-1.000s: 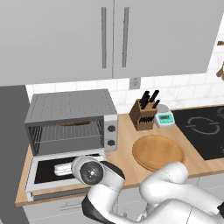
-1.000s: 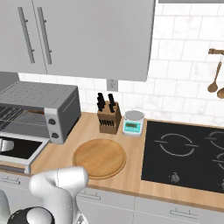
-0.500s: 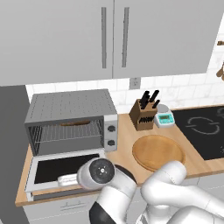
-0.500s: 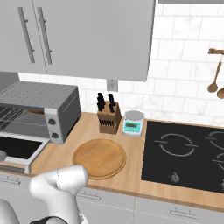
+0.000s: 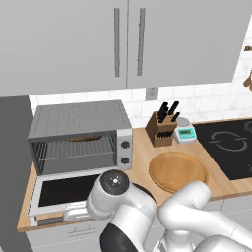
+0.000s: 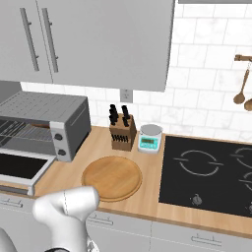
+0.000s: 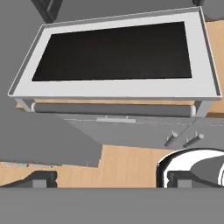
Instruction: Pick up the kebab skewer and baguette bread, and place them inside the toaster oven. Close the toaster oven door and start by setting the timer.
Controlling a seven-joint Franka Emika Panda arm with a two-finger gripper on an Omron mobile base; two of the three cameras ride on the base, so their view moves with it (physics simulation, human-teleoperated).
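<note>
The toaster oven (image 5: 81, 133) sits at the left end of the wooden desk (image 5: 142, 147), its perforated top up and its control knobs on the right panel. The toaster oven door (image 5: 66, 189) hangs fully dropped, lying flat with its dark glass window facing up and its bar handle (image 7: 113, 109) along the front edge over the desk's rim. A golden-brown shape, likely the baguette bread (image 5: 84, 139), lies far back on the wire rack; the kebab skewer cannot be made out. In the hand view the fingers (image 7: 110, 179) stand spread wide, grasping nothing, just in front of the handle. A round wooden board (image 6: 112, 178), a knife block (image 6: 122, 132) and a small scale (image 6: 149, 138) stand to the oven's right.
</note>
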